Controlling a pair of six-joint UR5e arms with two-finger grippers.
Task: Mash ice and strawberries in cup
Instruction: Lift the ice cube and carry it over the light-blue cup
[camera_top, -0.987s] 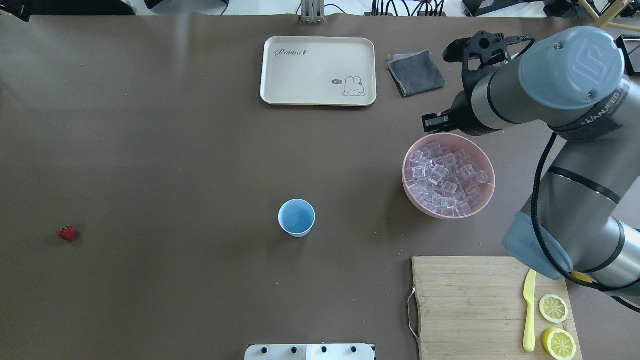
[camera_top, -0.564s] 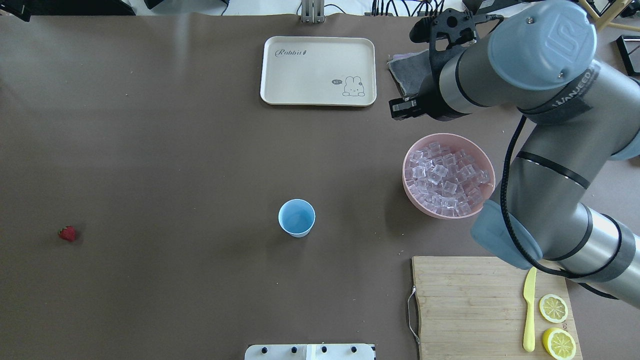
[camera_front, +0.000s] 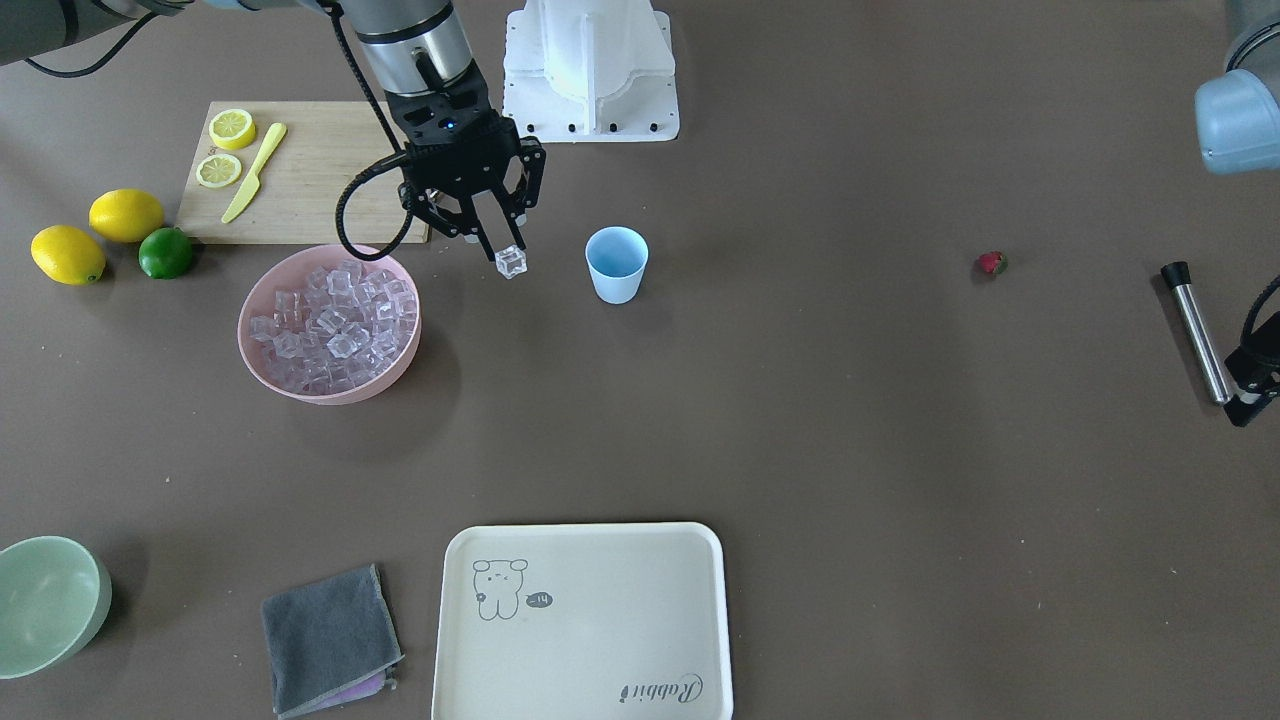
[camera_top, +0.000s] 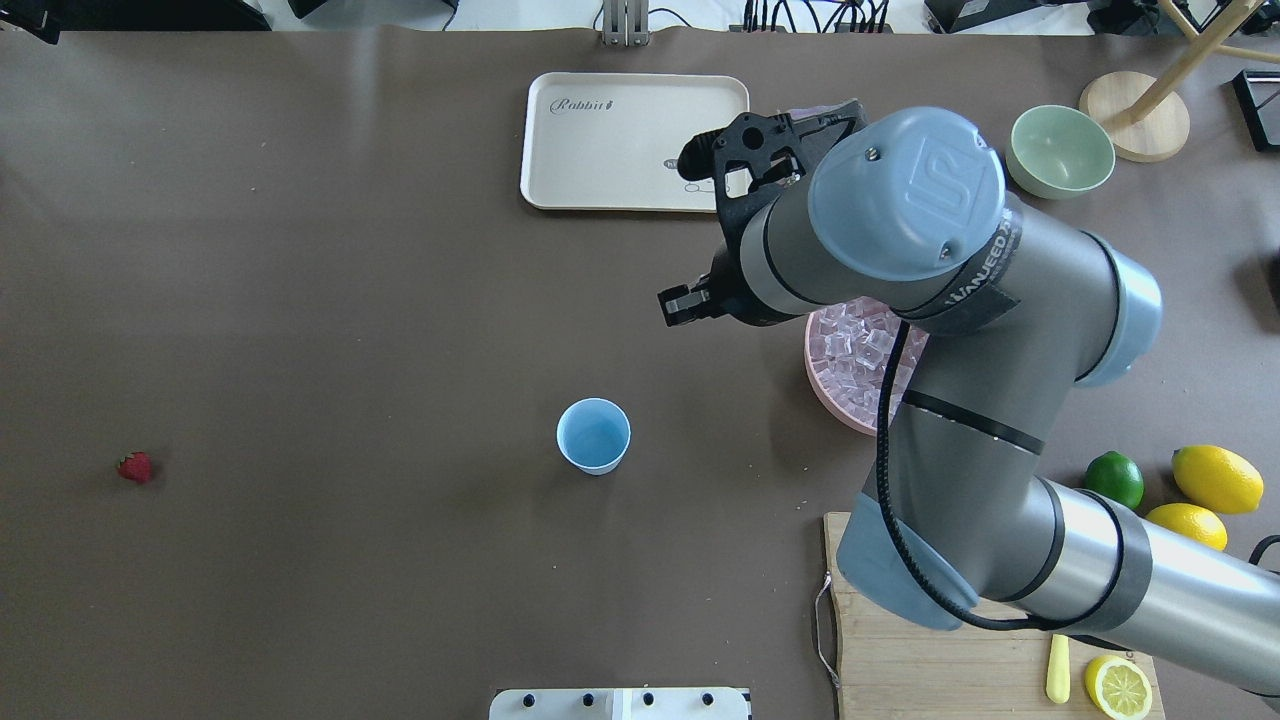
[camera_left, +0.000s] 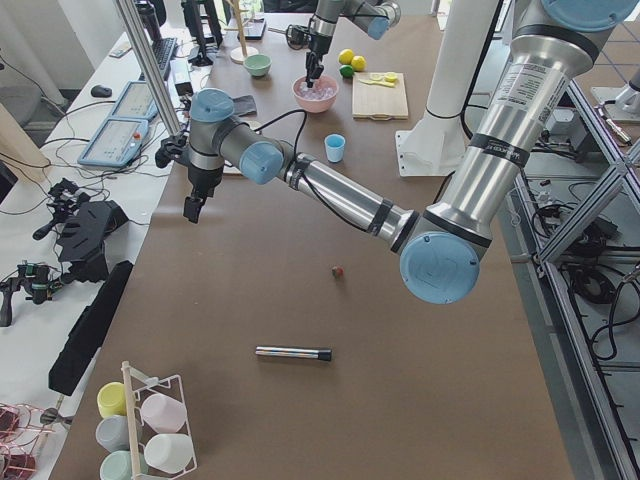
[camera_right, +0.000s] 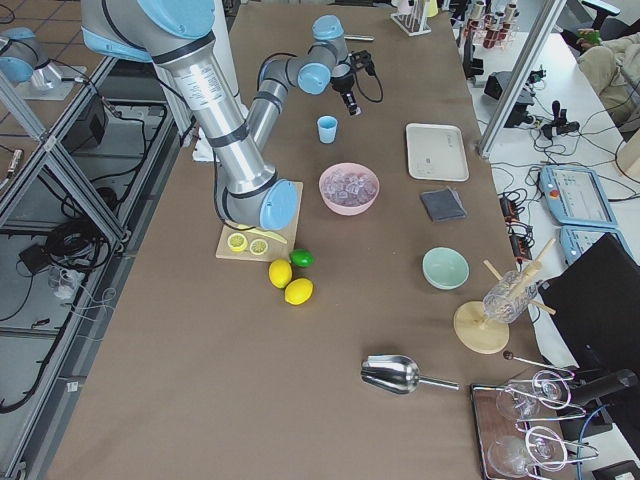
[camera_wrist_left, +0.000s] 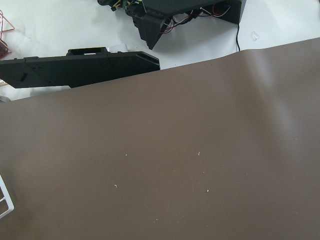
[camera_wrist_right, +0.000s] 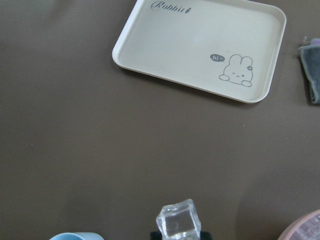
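My right gripper (camera_front: 508, 250) is shut on one clear ice cube (camera_front: 511, 262), held above the table between the pink bowl (camera_front: 330, 392) and the light blue cup (camera_front: 616, 263). The right wrist view shows that cube (camera_wrist_right: 178, 220) close up, with the cup's rim at the bottom left corner. More ice (camera_front: 330, 320) fills the pink bowl (camera_top: 835, 410). The cup (camera_top: 593, 435) stands upright and looks empty. A small red strawberry (camera_top: 135, 467) lies far off on the robot's left. My left gripper (camera_front: 1255, 385) shows only partly at the front view's right edge, and its jaws cannot be made out.
A metal rod with a black end (camera_front: 1195, 330) lies near the left gripper. A cream tray (camera_top: 600, 140), a grey cloth (camera_front: 330, 640) and a pale green bowl (camera_top: 1060, 150) sit at the far side. A cutting board (camera_front: 310, 190) holds lemon halves and a yellow knife; lemons and a lime (camera_front: 165, 252) lie beside it.
The right arm has swung from beyond the pink bowl toward the cup, leftward in the overhead view. Its elbow now covers part of the bowl.
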